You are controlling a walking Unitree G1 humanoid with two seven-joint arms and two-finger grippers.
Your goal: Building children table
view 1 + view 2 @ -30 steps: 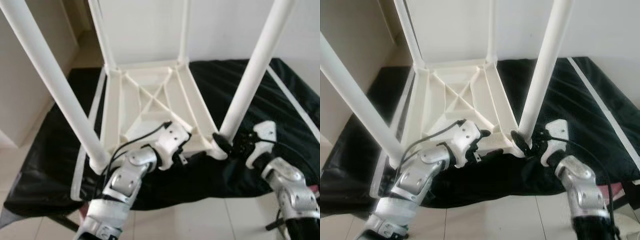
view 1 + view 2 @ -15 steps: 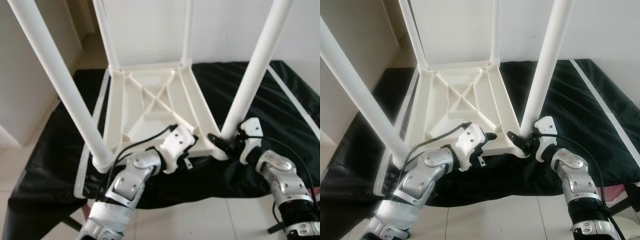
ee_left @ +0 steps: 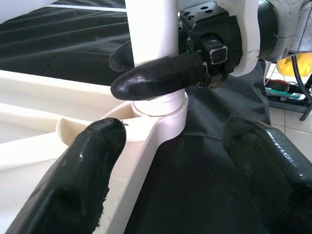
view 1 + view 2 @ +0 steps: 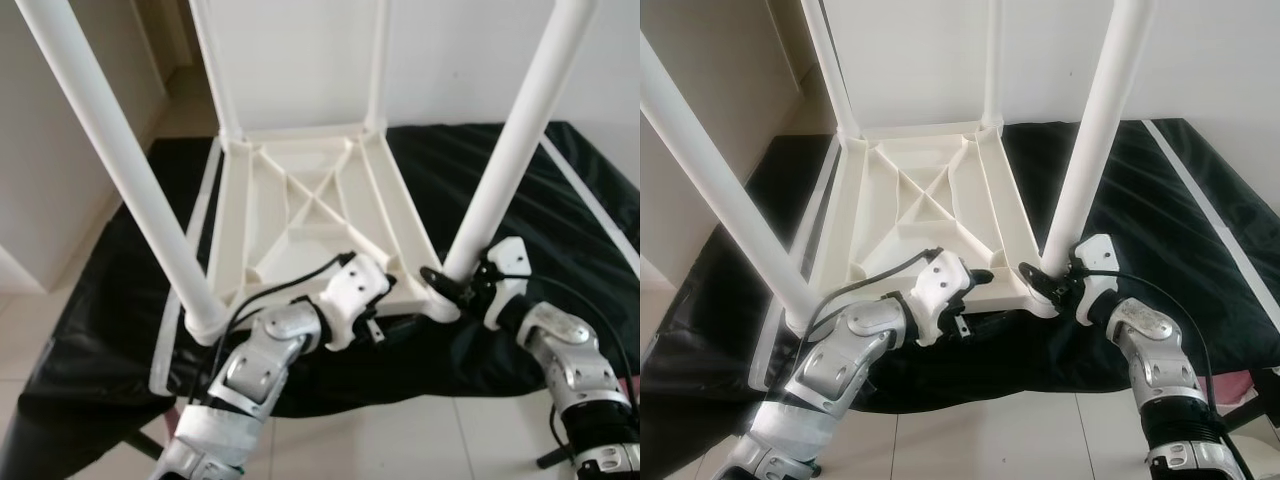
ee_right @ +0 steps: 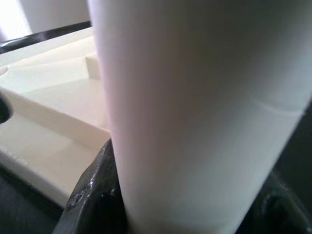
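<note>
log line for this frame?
step: leg fitting | right gripper: shut on near-right leg base | left gripper: open, at tabletop edge

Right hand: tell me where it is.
The right hand grips the base of the near-right table leg, at the upturned white table's front corner, over the black sheet.

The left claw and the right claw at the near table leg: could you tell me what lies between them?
In the left wrist view, the white table corner lies between the open left claw and the right claw, which clamps the table leg.
</note>
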